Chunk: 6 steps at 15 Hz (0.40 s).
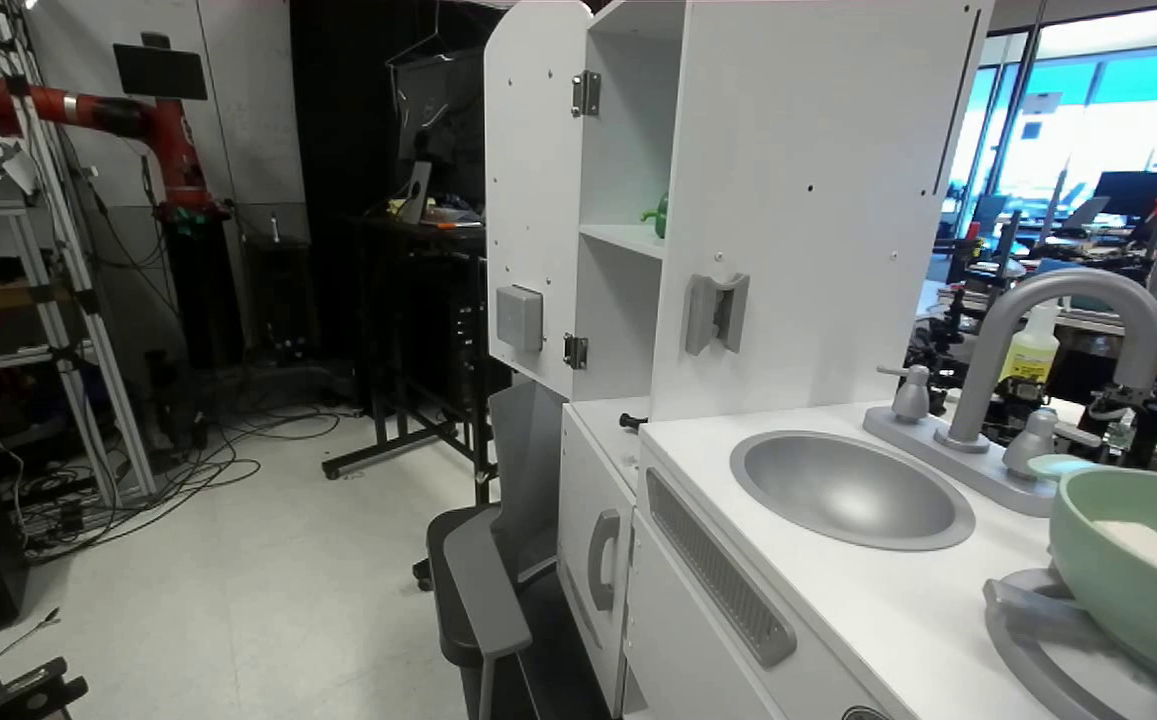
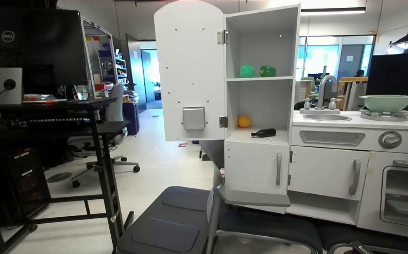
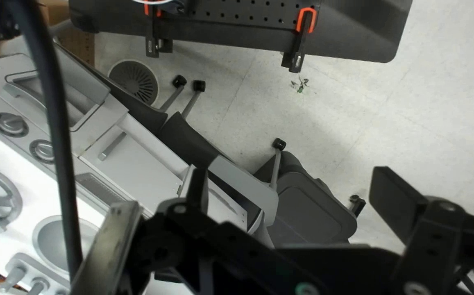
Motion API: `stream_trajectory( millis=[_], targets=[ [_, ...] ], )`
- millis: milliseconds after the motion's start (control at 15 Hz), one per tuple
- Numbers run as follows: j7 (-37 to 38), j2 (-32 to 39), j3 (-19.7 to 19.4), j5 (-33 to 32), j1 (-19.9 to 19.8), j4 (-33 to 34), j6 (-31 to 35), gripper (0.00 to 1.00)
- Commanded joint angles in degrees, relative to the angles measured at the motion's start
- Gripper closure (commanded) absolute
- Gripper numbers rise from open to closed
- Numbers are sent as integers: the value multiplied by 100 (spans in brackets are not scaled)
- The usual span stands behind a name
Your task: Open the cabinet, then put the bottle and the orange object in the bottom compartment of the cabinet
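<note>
The white cabinet's tall door (image 2: pixel 191 53) stands wide open to the side in both exterior views, with its inside face showing (image 1: pixel 530 180). The orange round object (image 2: pixel 244 121) sits at the left of the cabinet's lower open compartment (image 2: pixel 260 102). The dark bottle (image 2: pixel 267 133) lies on its side on that compartment's floor, to the right of the orange object. The bottle's dark end also shows in an exterior view (image 1: pixel 631 421); the orange object is hidden there. My gripper (image 3: pixel 298 196) is open and empty in the wrist view, fingers wide apart; it is out of both exterior views.
A green round thing (image 2: pixel 247 71) and a green pepper (image 2: pixel 268 71) sit on the upper shelf. A shut lower door (image 2: pixel 253 167) is below. Grey chairs (image 2: pixel 256 197) and a dark grey bin (image 2: pixel 168 218) stand in front. A sink (image 1: pixel 853 490) and green pot (image 1: pixel 1138 570) are beside.
</note>
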Motion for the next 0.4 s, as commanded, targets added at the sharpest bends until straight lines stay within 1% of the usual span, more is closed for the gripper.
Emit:
stream_trajectory(
  millis=[0, 333],
  targets=[
    [-32, -20, 50, 16, -128, 0, -41, 0],
    [-27, -18, 44, -15, -177, -28, -52, 0]
  ],
)
